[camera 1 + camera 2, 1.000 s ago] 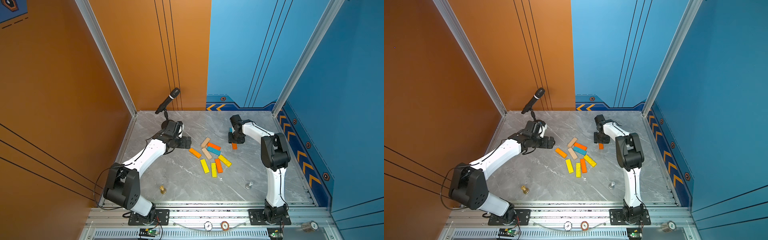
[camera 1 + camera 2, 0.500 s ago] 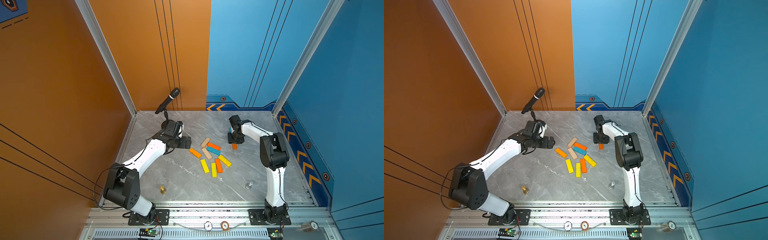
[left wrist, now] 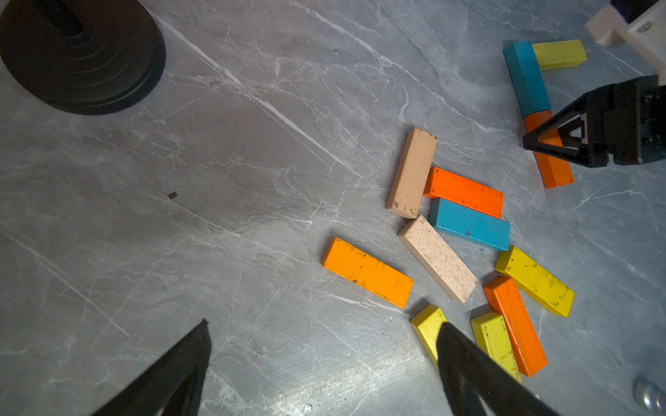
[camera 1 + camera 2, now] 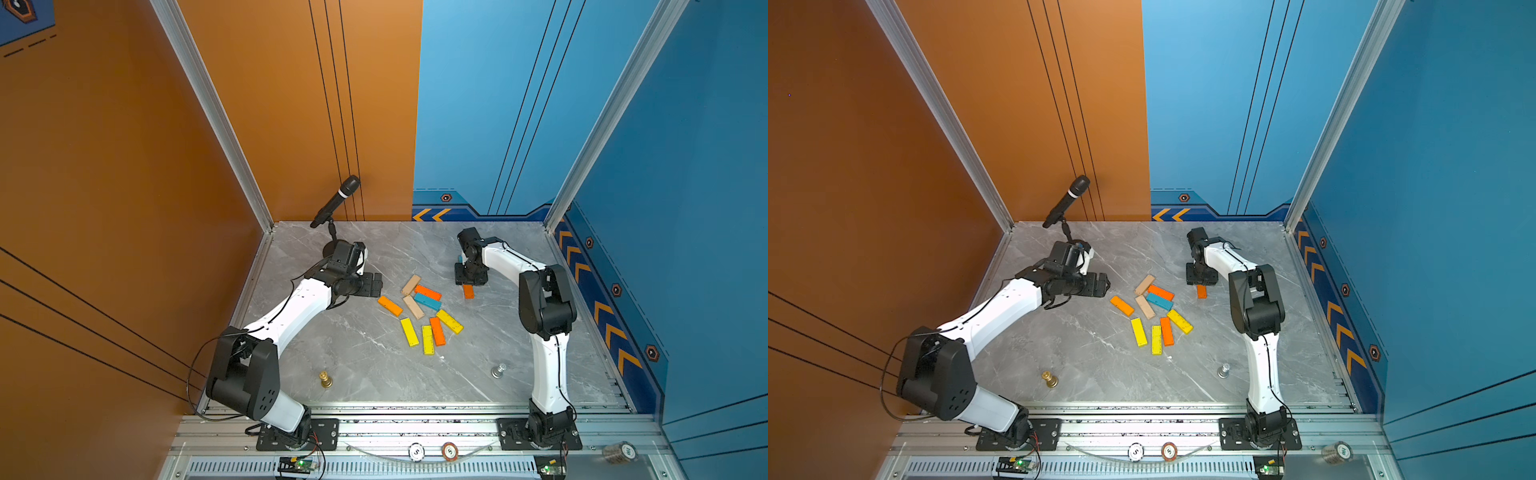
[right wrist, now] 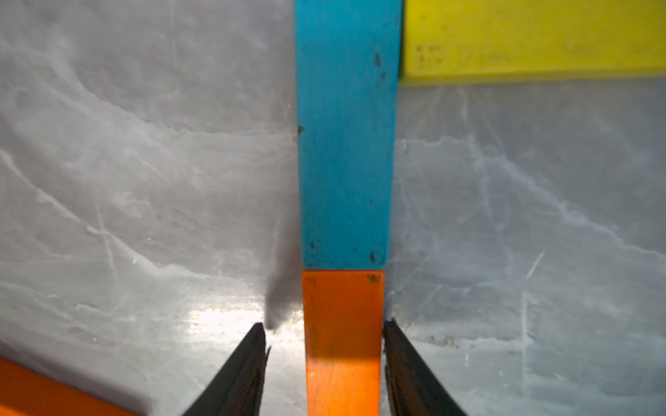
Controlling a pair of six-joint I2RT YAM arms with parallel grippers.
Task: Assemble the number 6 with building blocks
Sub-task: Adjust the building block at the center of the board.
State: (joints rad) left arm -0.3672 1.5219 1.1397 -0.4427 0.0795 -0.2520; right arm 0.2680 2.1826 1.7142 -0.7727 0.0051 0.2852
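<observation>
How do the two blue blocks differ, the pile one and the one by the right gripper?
The pile blue block lies beside a loose orange block; the placed blue block butts the placed orange block end to end, a yellow block square to it. In a top view the pile one shows whole, the placed one barely, behind the right arm. Both lie flat.

loose blocks (image 4: pixel 427 301): table (image 4: pixel 332 353) centre | joined blocks (image 3: pixel 526 83): right of them | right pincer (image 5: pixel 324 331): astride joined blocks
</observation>
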